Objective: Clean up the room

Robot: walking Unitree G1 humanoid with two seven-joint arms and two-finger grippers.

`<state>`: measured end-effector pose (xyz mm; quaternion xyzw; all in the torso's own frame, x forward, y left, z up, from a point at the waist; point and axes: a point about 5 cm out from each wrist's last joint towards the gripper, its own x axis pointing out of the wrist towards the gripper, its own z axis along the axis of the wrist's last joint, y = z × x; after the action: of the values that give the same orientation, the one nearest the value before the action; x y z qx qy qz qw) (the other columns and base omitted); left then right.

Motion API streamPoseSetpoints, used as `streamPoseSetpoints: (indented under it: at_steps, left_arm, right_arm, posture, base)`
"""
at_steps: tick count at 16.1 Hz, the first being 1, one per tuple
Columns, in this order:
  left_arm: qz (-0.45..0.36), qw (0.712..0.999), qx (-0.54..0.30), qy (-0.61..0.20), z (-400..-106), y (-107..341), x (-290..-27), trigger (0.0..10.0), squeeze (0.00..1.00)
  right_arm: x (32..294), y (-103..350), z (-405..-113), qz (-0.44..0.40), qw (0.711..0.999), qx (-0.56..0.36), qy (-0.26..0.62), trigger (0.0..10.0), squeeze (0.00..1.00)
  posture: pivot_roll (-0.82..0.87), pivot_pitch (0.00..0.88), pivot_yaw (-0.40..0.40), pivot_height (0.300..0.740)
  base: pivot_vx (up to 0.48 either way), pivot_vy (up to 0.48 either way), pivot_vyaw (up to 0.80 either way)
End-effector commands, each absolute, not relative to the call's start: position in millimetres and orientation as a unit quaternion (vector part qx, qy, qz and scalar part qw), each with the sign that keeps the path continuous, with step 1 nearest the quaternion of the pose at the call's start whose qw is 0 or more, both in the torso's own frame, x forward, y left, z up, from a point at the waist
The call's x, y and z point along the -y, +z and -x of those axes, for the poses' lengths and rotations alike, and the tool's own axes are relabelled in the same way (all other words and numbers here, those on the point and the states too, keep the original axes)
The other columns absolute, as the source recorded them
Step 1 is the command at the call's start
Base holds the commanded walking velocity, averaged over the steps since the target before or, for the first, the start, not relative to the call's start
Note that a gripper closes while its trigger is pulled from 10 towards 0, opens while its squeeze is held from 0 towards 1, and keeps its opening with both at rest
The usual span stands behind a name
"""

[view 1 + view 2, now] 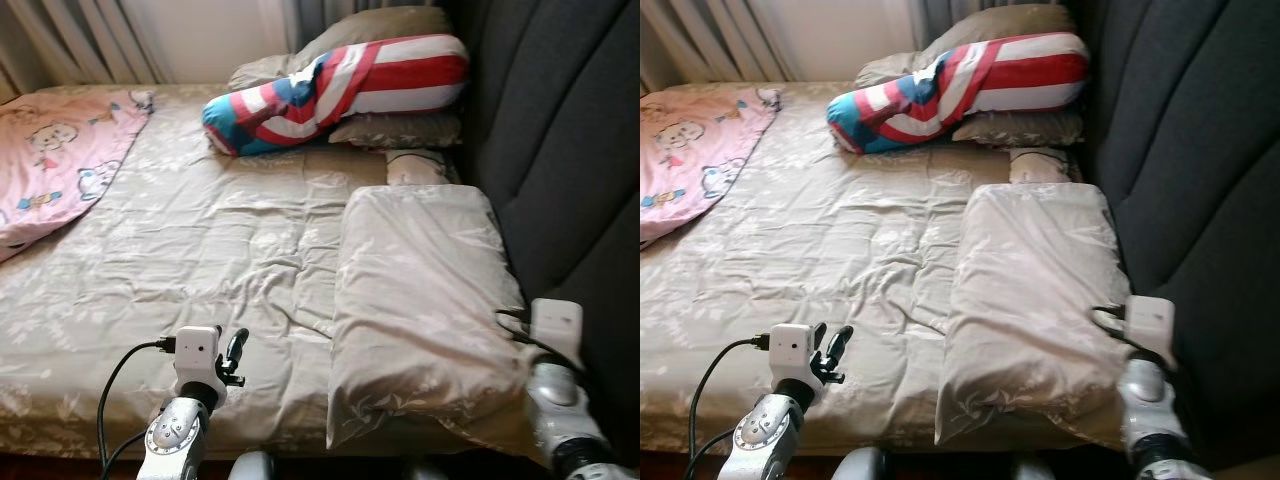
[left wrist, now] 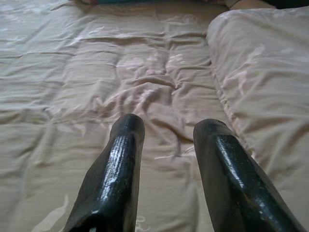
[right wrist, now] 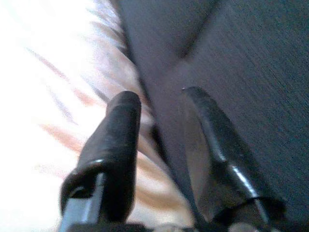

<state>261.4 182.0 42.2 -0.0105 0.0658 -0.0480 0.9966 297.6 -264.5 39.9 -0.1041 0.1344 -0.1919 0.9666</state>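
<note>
Left gripper (image 2: 166, 133): fingers apart, empty, over the bed sheet (image 1: 200, 250).
Right gripper (image 3: 159, 104): fingers parted, empty, between pillow (image 1: 420, 300) edge and headboard (image 1: 570, 150).

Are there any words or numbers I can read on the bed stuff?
None can be read.
Pink blanket: cartoon animal pictures; any lettering is too small and blurred to tell.
Striped bolster pillow: red, white and blue stripes, no words.
Beige pillow: faint leaf pattern, no text.
</note>
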Motion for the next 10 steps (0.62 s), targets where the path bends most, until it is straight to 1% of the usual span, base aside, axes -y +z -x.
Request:
streamPoseSetpoints:
  at_steps: [1,2,3,4,5,7,8,10]
  left_arm:
    - [0.005,0.996,-0.068,-0.050,-261.5,40.2,-181.6,10.0,0.00]
    - [0.007,0.996,-0.069,-0.050,-261.4,38.9,-181.2,10.0,0.00]
    - [0.008,0.996,-0.070,-0.050,-261.3,37.7,-180.5,10.0,0.00]
    - [0.009,0.996,-0.072,-0.050,-261.2,36.8,-179.8,10.0,0.00]
    - [0.011,0.996,-0.078,-0.049,-260.7,33.5,-179.2,10.0,0.00]
    - [0.015,0.995,-0.089,-0.046,-259.8,28.6,-180.1,10.0,0.00]
    - [0.022,0.993,-0.109,-0.037,-257.5,20.1,-183.6,10.0,0.00]
    - [0.026,0.990,-0.138,-0.026,-254.3,8.4,-189.1,10.0,0.00]
  right_arm:
    - [252.3,41.5,-299.3,0.094,0.977,-0.112,-0.155,10.0,0.00]
    - [236.1,39.8,-299.1,0.073,0.986,-0.095,-0.117,10.0,0.00]
    - [227.3,33.1,-294.6,0.055,0.988,-0.102,-0.104,10.0,0.00]
    - [224.4,27.3,-290.6,0.052,0.987,-0.113,-0.102,10.0,0.00]
    - [217.5,15.1,-282.6,0.025,0.986,-0.137,-0.097,10.0,0.00]
    - [209.8,7.6,-277.8,0.006,0.986,-0.148,-0.081,10.0,0.00]
    - [201.9,-1.3,-272.1,-0.003,0.984,-0.166,-0.063,10.0,0.00]
    - [195.9,-14.9,-262.5,-0.019,0.978,-0.202,-0.057,10.0,0.00]
  posture:
    - [-0.03,0.076,0.006,0.657]
    - [-0.03,0.079,0.007,0.657]
    - [-0.03,0.078,0.005,0.657]
    - [-0.03,0.079,0.005,0.662]
    - [-0.03,0.079,0.005,0.672]
    - [-0.03,0.078,0.009,0.682]
    - [-0.03,0.076,0.009,0.692]
    - [-0.03,0.066,0.007,0.707]
  base:
    - [0.000,0.000,0.00]
    - [0.000,0.000,0.00]
    - [0.000,0.000,0.00]
    - [0.000,0.000,0.00]
    - [0.000,0.000,0.00]
    - [0.000,0.000,0.00]
    - [0.000,0.000,0.00]
    - [0.000,0.000,0.00]
